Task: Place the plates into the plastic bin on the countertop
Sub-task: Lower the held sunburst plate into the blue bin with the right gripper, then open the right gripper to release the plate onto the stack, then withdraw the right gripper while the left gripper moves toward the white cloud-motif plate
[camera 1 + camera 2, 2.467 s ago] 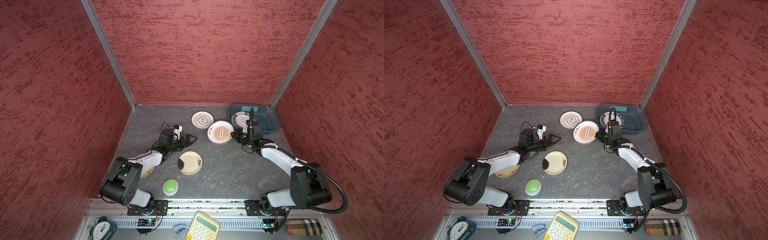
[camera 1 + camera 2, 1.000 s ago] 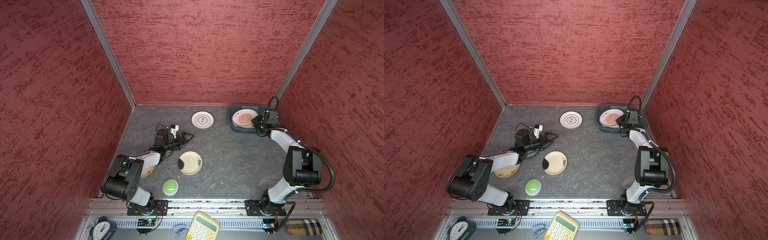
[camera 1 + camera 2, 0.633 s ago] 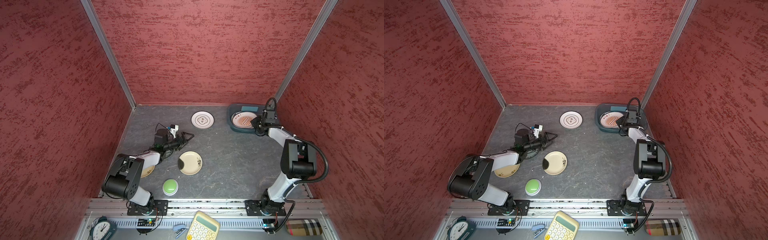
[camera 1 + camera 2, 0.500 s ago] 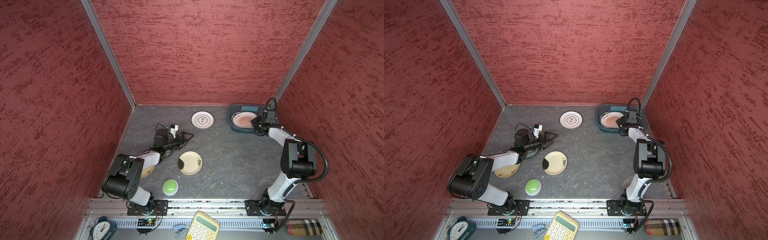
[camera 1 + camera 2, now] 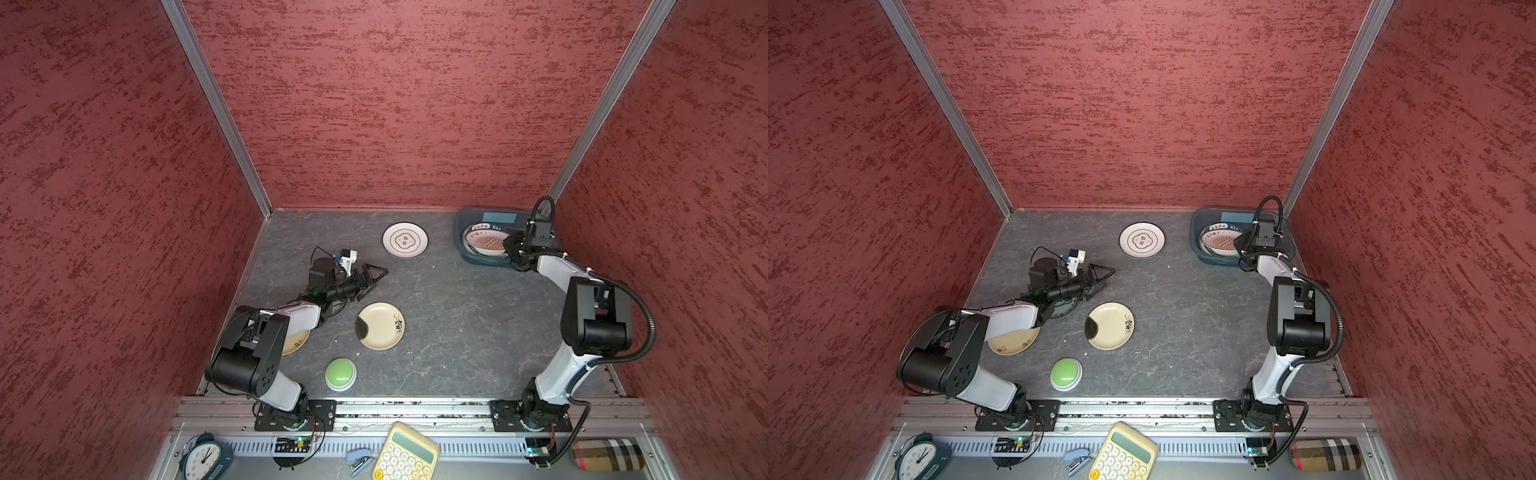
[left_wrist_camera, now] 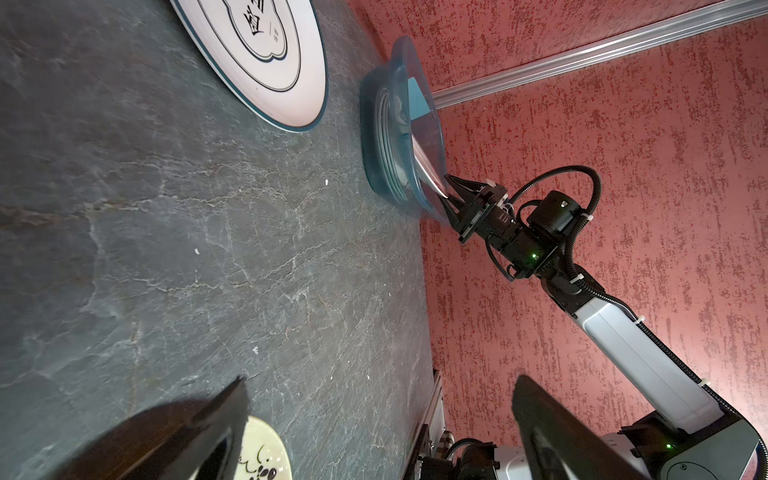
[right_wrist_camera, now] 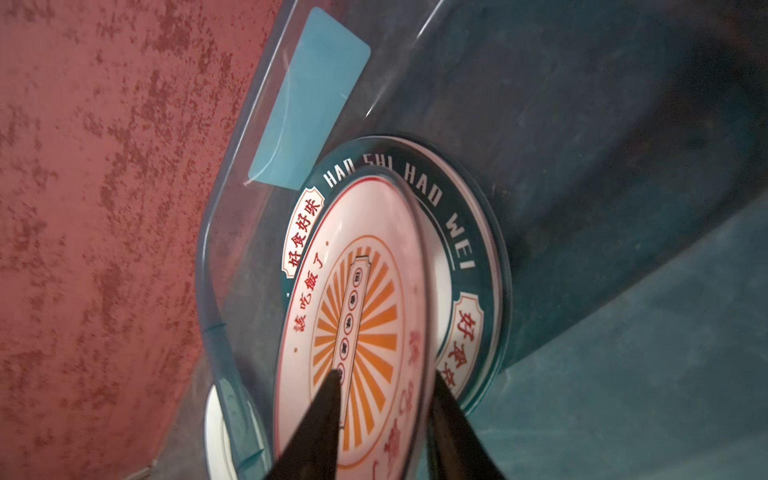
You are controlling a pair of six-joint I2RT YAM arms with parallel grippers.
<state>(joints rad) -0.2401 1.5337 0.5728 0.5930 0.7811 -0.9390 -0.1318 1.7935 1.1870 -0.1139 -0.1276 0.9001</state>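
Orange-print plate lands in plastic bin, frame right; my right gripper just spread apart, so one more is stowed.

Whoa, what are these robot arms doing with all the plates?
They are putting plates into the plastic bin. The right gripper is at the bin with the orange-striped plate tilted between its jaws, over a green-rimmed plate already inside; whether it grips that plate I cannot tell. The left gripper hangs open above the countertop. A white plate, a cream plate and a second cream plate lie outside the bin.
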